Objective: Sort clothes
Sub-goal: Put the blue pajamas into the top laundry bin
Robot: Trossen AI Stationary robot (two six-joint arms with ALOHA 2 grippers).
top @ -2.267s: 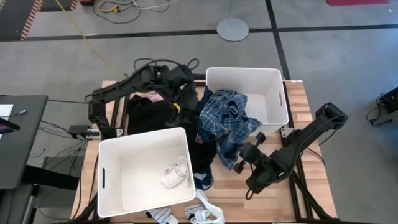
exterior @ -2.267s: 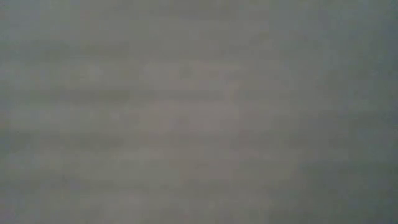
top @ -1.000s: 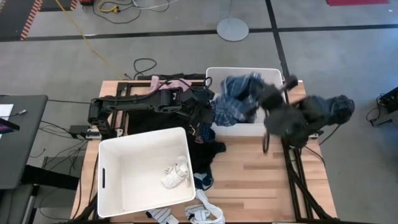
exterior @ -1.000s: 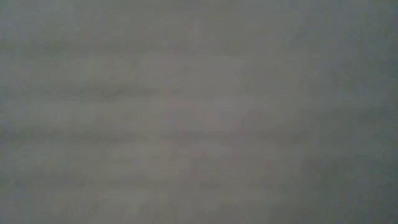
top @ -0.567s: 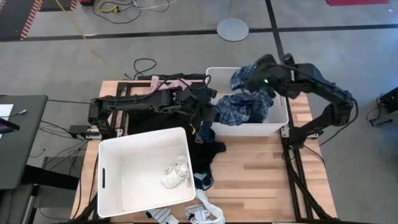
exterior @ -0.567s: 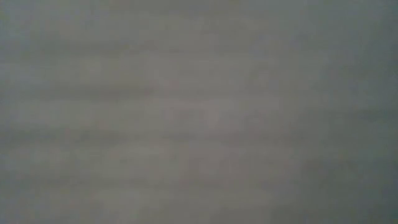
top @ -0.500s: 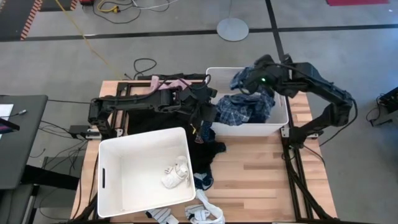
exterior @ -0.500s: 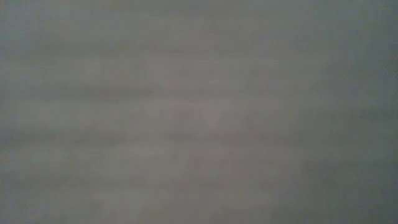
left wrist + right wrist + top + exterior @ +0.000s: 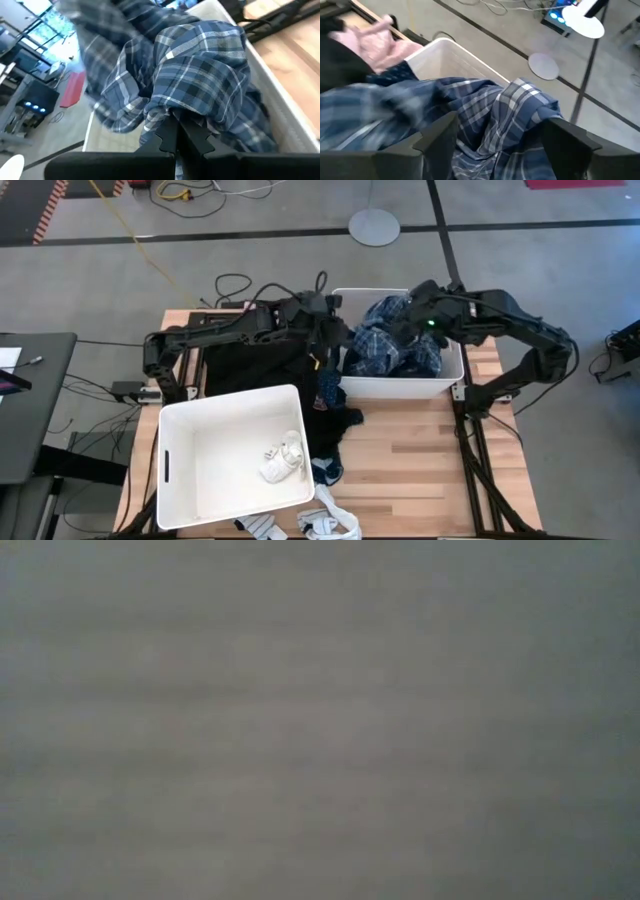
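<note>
The blue-white plaid shirt (image 9: 395,345) lies heaped in the far white bin (image 9: 455,330). My right gripper (image 9: 412,315) hovers over it, open, with its fingers standing wide on either side of the shirt's folds (image 9: 485,110). My left gripper (image 9: 335,345) is at the bin's left wall, shut on the shirt (image 9: 200,70). A large black garment (image 9: 255,365) is spread on the table under the left arm. A pink garment (image 9: 380,45) shows to the left of the far bin. The low view shows only grey. My left gripper (image 9: 175,131) pinches a bunched fold of the plaid shirt (image 9: 170,112) between its two shut fingers, at the shirt's side nearest the bin's left wall. The fingers come from the table's left. The rest of the shirt lies in the bin, slack.
A second white bin (image 9: 180,470) stands at the near left with a white sock (image 9: 283,457) inside. Dark cloth pieces (image 9: 325,395) lie between the bins. Light striped socks (image 9: 330,525) lie at the near edge. Bare wood (image 9: 420,460) is at the near right.
My right gripper has swung with the plaid shirt from the table's right side over the far bin. The shirt, which hung from it, has dropped into a heap in the bin. My left gripper has shifted a little toward the far edge along the bin's left wall.
</note>
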